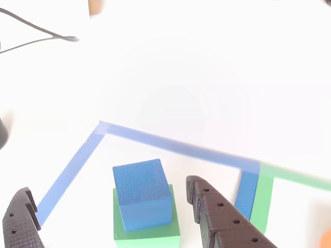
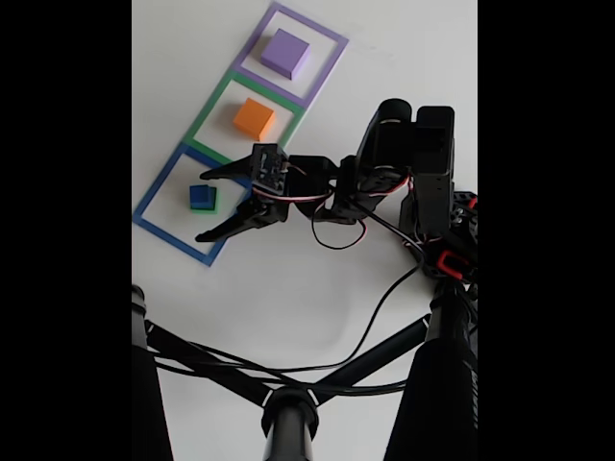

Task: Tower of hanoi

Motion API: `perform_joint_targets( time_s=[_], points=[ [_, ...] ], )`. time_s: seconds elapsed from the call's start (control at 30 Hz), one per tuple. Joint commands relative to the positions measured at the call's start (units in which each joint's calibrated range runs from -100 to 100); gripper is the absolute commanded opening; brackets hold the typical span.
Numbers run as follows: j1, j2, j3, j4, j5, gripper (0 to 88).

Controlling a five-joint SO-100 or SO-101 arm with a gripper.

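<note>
Table [image 2: 288,279]: white, carries three taped square outlines in a row.
Purple block [image 2: 285,52]: far outline, widest.
Orange block [image 2: 254,118]: middle outline.
Green block [image 1: 147,227]: near outline, under the blue.
Blue block [image 1: 142,194]: topmost, likely light, rigid, matte; take opposite side faces.
Gripper [image 2: 200,204]: spread wide, empty, straddling the stack.

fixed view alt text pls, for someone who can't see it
A black robot arm reaches left across a white table, its open gripper around a blue cube stacked on a green cube inside a blue square outline. Beyond, an orange cube sits in a green outline and a purple block in a purple outline.
</note>
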Motion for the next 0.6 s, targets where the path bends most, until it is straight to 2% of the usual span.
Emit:
perform_joint_targets(
  time_s=[0.0, 0.57],
  points=[
    [-0.6, 0.3, -2.3, -1.7, 0.0, 33.0],
    [-1.3, 3.8, -5.6, -1.4, 0.0, 28.7]
  ],
)
